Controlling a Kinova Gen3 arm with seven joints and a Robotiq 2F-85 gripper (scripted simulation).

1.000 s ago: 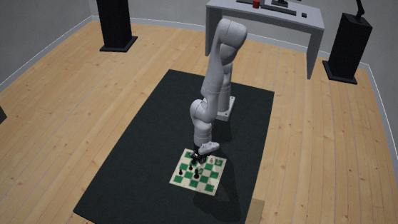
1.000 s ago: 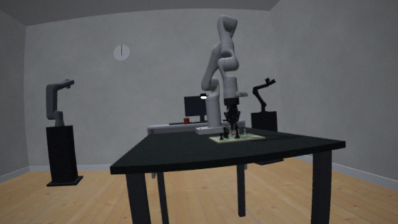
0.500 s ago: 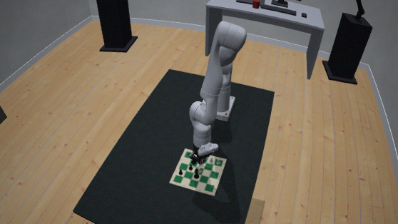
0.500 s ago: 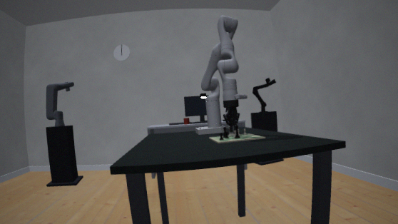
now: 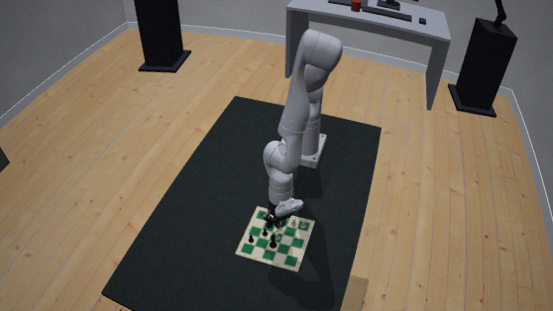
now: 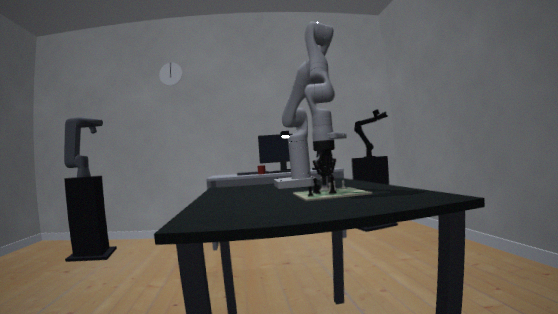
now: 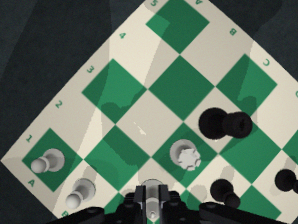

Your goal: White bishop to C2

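- Gripper [image 7: 152, 211], black two-finger type on the grey jointed arm [image 5: 297, 114], is clamped on a small white chess piece [image 7: 152, 203], prob the white bishop; wrist cam shows its pale top pinched between the fingers at the frame bottom, low over the side of the board toward the arm's base.
- Green-and-cream checkered chessboard [image 5: 292, 259] sits on the dark tabletop [image 5: 188, 238]; top view shows the whole layout, but pieces there are just tiny blobs.
- Wrist view gives detail the others don't: edge letters/digits, a white crown-topped piece [image 7: 185, 155] just ahead of the fingers, two more white pieces [image 7: 48, 161] on the left squares, black pieces [image 7: 224, 124] to the right.
- Exterior view only shows height: gripper down among the pieces, board seen edge-on.
- Can't read which square the held piece is over; fingers block it.
- Around: grey desk [image 5: 436, 35] w/ a red cup [image 5: 356, 5], black pedestals [image 5: 160, 35], round wall clock [image 6: 170, 73].
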